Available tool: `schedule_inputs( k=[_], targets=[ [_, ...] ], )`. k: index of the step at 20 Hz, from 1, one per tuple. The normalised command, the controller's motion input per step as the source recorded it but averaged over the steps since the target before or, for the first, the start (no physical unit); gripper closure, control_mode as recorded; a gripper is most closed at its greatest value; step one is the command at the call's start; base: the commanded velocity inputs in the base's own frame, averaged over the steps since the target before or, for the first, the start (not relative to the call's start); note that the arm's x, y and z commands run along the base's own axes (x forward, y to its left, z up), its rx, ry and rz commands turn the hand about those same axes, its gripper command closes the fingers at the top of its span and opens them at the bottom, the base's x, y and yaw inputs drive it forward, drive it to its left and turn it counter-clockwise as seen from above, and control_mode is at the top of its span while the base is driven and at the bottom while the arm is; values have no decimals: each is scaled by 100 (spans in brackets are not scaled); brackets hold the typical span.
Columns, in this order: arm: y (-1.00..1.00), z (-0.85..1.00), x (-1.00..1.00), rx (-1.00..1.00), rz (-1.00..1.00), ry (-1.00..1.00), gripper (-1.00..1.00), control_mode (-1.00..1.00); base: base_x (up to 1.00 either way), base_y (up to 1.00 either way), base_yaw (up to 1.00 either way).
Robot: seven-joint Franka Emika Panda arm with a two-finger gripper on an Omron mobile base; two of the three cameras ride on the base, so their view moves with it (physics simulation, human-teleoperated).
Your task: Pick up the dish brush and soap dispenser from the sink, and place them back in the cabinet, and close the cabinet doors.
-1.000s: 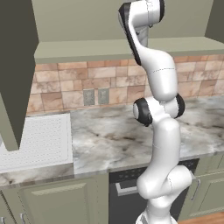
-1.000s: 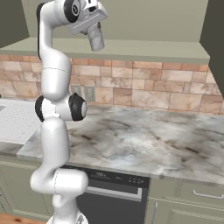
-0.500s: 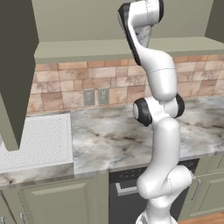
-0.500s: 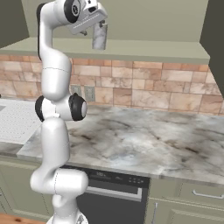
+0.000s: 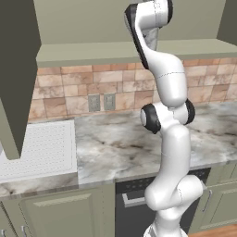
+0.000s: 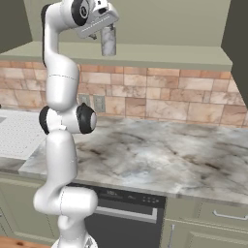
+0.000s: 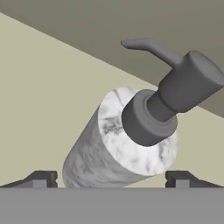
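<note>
the soap dispenser (image 7: 127,144) stands on the bottom shelf of the open cabinet (image 6: 160,51), a grey marbled bottle with a dark pump top. in the right base view the soap dispenser (image 6: 108,40) is upright, its long axis vertical, resting on the shelf near the front edge. in the hand view its pump spout points toward the upper left of the picture, and its body runs down between the two fingers (image 7: 41,178). the fingers are spread wide, one on each side of the bottle and apart from it, so the bottle is released. the gripper (image 6: 100,30) sits just beside the bottle. one cabinet door (image 5: 16,78) hangs open at the left. below lie the marble bench (image 6: 160,160) and the white sink (image 5: 41,150) drainboard.
</note>
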Motion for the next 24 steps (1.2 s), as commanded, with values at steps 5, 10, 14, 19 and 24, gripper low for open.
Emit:
schedule_inputs(
  k=[5,10,14,19,24],
  targets=[
    [0,0,0,0,0,0,-100,-100,0,0,0],
    [0,0,-12,0,0,0,-100,-100,0,0,0],
    [0,0,-30,0,0,0,-100,-100,0,0,0],
    [0,0,-39,0,0,0,-100,-100,0,0,0],
    [0,-8,-51,0,0,0,-100,-100,0,0,0]
  ],
)
